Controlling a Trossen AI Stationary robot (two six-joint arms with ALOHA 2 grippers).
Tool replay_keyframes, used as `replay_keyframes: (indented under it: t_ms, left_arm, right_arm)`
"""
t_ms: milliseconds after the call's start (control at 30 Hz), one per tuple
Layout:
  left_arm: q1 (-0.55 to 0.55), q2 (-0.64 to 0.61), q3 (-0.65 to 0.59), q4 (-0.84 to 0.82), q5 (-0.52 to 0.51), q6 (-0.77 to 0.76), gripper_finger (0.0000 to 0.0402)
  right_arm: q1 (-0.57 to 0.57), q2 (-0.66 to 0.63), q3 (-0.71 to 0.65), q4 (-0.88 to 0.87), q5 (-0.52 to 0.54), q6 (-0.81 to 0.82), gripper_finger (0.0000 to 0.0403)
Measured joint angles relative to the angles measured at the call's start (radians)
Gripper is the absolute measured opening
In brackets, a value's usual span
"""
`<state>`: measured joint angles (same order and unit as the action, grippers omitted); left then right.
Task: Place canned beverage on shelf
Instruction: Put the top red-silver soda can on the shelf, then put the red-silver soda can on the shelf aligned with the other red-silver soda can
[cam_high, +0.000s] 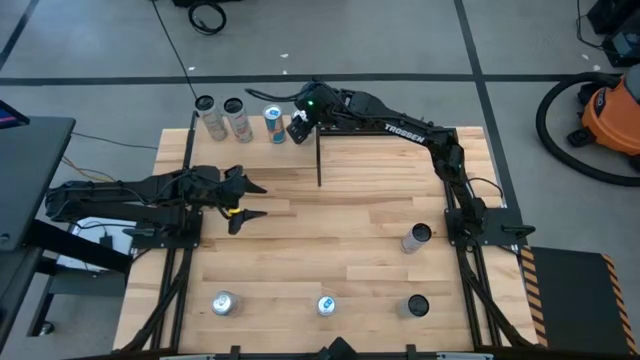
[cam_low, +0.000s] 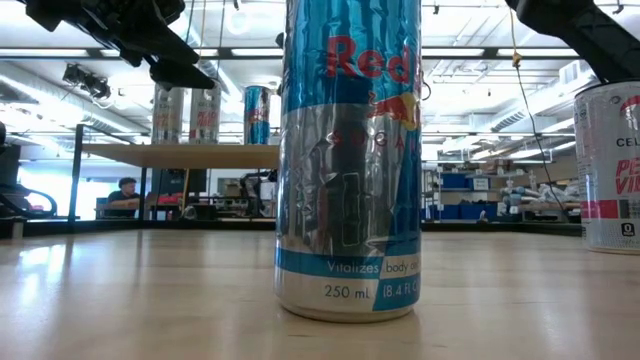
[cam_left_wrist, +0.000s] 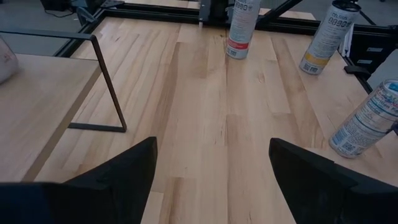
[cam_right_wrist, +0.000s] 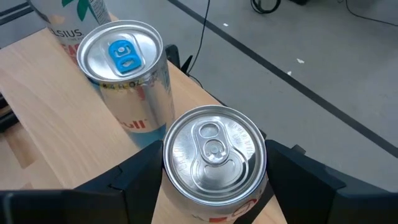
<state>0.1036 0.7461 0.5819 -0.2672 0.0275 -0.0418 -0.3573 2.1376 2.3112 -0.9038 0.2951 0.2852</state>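
The right hand (cam_high: 298, 127) is at the upper middle of the high view, over the far edge of the shelf (cam_high: 255, 160). In the right wrist view its two fingers (cam_right_wrist: 140, 177) stand on both sides of a silver-top can (cam_right_wrist: 214, 162), so it is clamped on this can. I judge the can is being set down, but whether its bottom already rests on the shelf I cannot tell.

Just beside it stands a Red Bull can (cam_right_wrist: 127, 74) with a blue tab, and two more cans (cam_high: 224, 118) stand further left on the shelf in the high view.

The left hand (cam_high: 243, 200) waits at the left middle of the high view, its fingers apart and holding nothing.

On the counter (cam_high: 350, 240) there are other cans: one at the right middle (cam_high: 416, 237) and three in the lower part (cam_high: 324, 305).

What could go wrong from here: the held can is very near to the Red Bull can, so a small sideways movement, or the finger opening on that side, could push the neighbour and tip it. The can is also close to the far edge of the shelf; if it is released tilted or too far out, it could fall off.
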Motion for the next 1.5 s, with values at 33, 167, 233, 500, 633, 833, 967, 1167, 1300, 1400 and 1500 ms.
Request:
replay_keyframes:
  t_ms: [33,167,233,500,633,833,967,1167,1300,1400,1500]
  left_arm:
    - [0.000,0.000,0.000,0.000,0.000,0.000,0.0311]
    - [0.000,0.000,0.000,0.000,0.000,0.000,0.0311]
    - [0.000,0.000,0.000,0.000,0.000,0.000,0.0311]
    - [0.000,0.000,0.000,0.000,0.000,0.000,0.0311]
    - [0.000,0.000,0.000,0.000,0.000,0.000,0.0311]
    - [0.000,0.000,0.000,0.000,0.000,0.000,0.0311]
    - [0.000,0.000,0.000,0.000,0.000,0.000,0.0311]
    - [0.000,0.000,0.000,0.001,0.000,0.000,0.0311]
    - [0.000,0.000,0.000,-0.002,0.000,0.000,0.0311]
    - [0.000,0.000,0.000,-0.006,0.000,0.000,0.0311]
    - [0.000,0.000,0.000,-0.014,0.000,0.001,0.0311]
  right_arm:
    - [0.000,0.000,0.000,0.000,0.000,0.000,0.0271]
    - [0.000,0.000,-0.001,0.000,-0.003,-0.004,0.0271]
    - [-0.001,0.000,-0.001,0.003,-0.012,-0.027,0.0273]
    - [-0.002,0.000,-0.002,0.008,-0.046,-0.035,0.0297]
    - [-0.003,0.001,-0.003,0.006,-0.053,-0.034,0.0313]
    - [-0.006,0.002,-0.004,0.001,-0.059,-0.054,0.0333]
    - [-0.006,-0.004,0.003,-0.008,-0.061,-0.088,0.0337]
    - [-0.006,-0.024,0.044,0.010,-0.099,-0.114,0.0338]
    - [-0.005,-0.053,0.040,0.020,-0.149,-0.150,0.0339]
    - [-0.005,-0.077,0.041,0.018,-0.190,-0.175,0.0339]
    - [-0.005,-0.098,0.041,0.015,-0.259,-0.180,0.0339]
